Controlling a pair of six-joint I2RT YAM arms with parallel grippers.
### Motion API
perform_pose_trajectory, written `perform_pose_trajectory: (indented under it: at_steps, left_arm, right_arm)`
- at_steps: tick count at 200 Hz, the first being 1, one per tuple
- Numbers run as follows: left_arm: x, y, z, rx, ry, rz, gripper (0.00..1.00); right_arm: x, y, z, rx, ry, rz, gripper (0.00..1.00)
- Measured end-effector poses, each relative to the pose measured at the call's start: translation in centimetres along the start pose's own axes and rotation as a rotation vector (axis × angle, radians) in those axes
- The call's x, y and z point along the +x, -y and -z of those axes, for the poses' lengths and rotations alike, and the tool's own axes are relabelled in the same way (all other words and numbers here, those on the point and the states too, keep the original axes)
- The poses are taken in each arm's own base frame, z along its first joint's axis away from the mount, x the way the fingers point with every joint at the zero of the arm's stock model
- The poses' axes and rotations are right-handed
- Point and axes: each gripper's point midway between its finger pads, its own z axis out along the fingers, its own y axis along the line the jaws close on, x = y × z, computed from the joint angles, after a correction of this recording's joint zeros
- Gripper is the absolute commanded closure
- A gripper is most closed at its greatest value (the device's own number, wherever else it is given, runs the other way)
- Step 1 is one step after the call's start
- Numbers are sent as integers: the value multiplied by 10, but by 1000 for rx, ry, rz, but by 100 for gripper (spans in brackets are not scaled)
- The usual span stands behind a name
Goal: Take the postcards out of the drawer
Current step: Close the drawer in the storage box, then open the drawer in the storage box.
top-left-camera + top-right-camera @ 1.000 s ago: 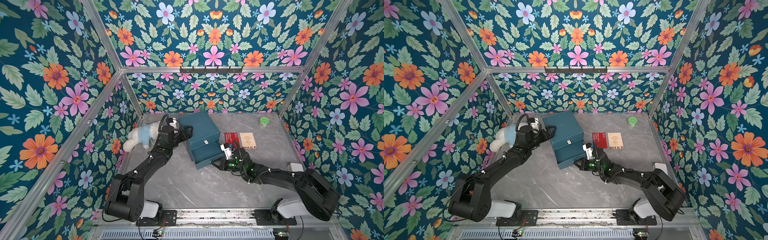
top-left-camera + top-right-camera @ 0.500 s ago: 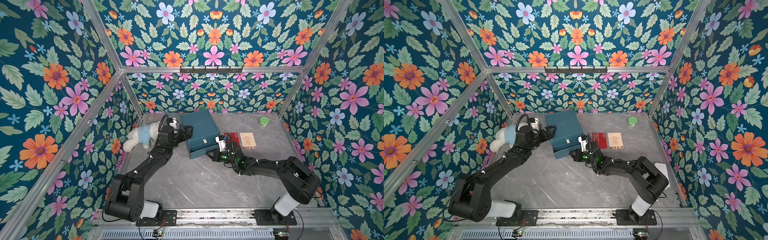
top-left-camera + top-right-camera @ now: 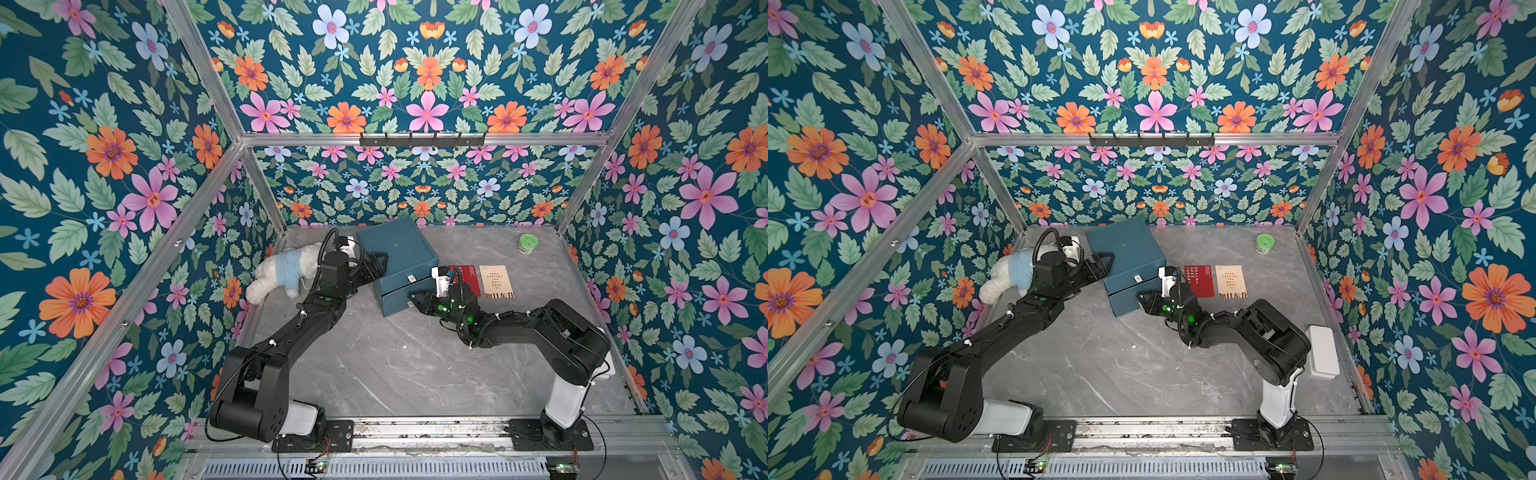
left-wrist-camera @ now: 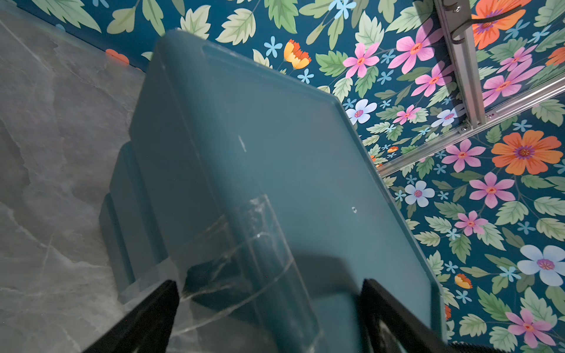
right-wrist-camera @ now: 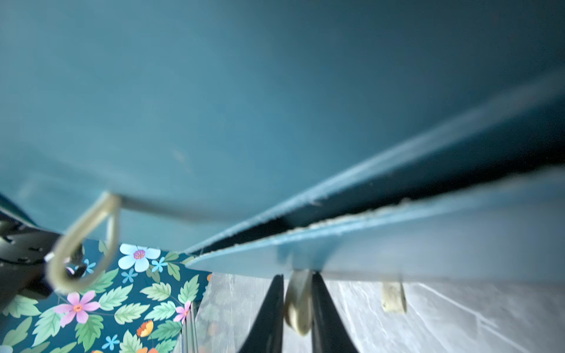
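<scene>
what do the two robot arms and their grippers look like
The left arm and right arm are black, built of rounded links, each with a white base segment. Black cables loop at the wrists beside white wrist cameras, and small green lights glow there. The left gripper and right gripper have black tapering fingers.

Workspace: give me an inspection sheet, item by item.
Surface: grey marble tabletop, no spills seen.
Job's things: red postcard and cream postcard lie flat beside the teal drawer cabinet; lower drawer slightly open.
Clutter: plush toy, green jar, white box.
Grippers: left gripper open, astride the cabinet's top edge; right gripper flanks the lower pull tab, grip unclear.
Cables: black cable loops at the left wrist.
Surroundings: floral walls, aluminium frame, hook rail.
</scene>
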Motion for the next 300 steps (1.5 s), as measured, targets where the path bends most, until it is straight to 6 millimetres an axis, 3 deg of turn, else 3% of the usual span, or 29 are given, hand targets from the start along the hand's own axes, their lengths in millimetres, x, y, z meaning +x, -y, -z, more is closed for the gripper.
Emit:
perform_pose_trajectory:
  at_steps: [59, 99, 132, 180, 220, 300]
  left_arm:
    - [0, 1, 1, -4, -6, -4, 4]
    - [0, 1, 1, -5, -7, -10, 3]
    - [0, 0, 3, -11, -6, -25, 3]
    - [-2, -2, 4, -29, 0, -31, 3]
    - [-2, -3, 4, -33, 0, -31, 3]
    - [-3, -4, 6, -43, 4, -34, 3]
  right_arm:
    - [-8, 2, -11, 2, 34, -4, 70]
    - [-9, -4, 8, -11, 53, 0, 61]
    - [5, 3, 30, 9, 33, -23, 59]
    - [42, 42, 45, 90, -35, -94, 58]
    - [51, 56, 32, 88, -44, -129, 58]
    - [39, 58, -8, 40, -7, -129, 58]
